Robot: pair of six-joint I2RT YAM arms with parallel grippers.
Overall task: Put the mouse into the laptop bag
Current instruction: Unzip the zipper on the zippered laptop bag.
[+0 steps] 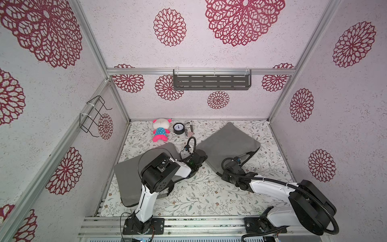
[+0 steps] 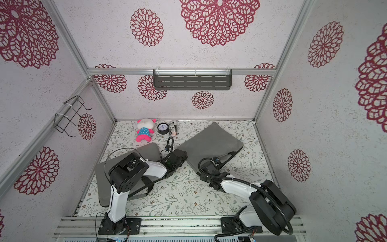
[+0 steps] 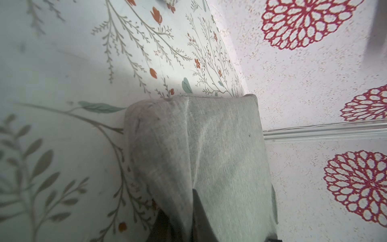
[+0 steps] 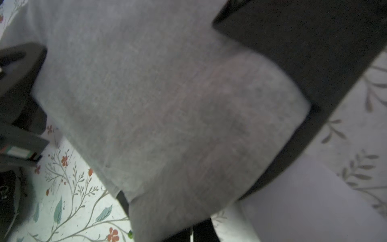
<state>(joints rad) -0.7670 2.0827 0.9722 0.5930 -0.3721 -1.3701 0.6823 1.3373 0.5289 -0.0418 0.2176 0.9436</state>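
We find the left tool point(image 1: 203, 157) clenched on the left edge of the bag point(image 1: 228, 140). In the left wrist view the grey cloth point(image 3: 209, 146) gathers into folds at the grip.

The right tool point(image 1: 229, 167) is clenched at the bag's near edge, close to a black strap point(image 1: 248, 156). Its wrist view is blurred and filled with grey cloth, so we cannot tell whether any cloth is pinched.

The bag sits right of centre on the counter point(image 1: 209, 194), turned diagonally, with one corner toward the back wall. We cannot make out the mouse for certain in any view, and we cannot tell where it is.

Under the left arm a flat grey case point(image 1: 127, 178) lies at the counter's left side, well apart from the bag.

Along the back edge, left of centre, we note three items in a row:
- a plush toy point(image 1: 160, 130) in pink and blue
- a round black gauge point(image 1: 178, 128) just beside it
- a printed can point(image 1: 189, 128) next to the gauge

A slotted shelf point(image 1: 211, 80) hangs on the back wall. A wire rack point(image 1: 94, 115) hangs on the left wall.
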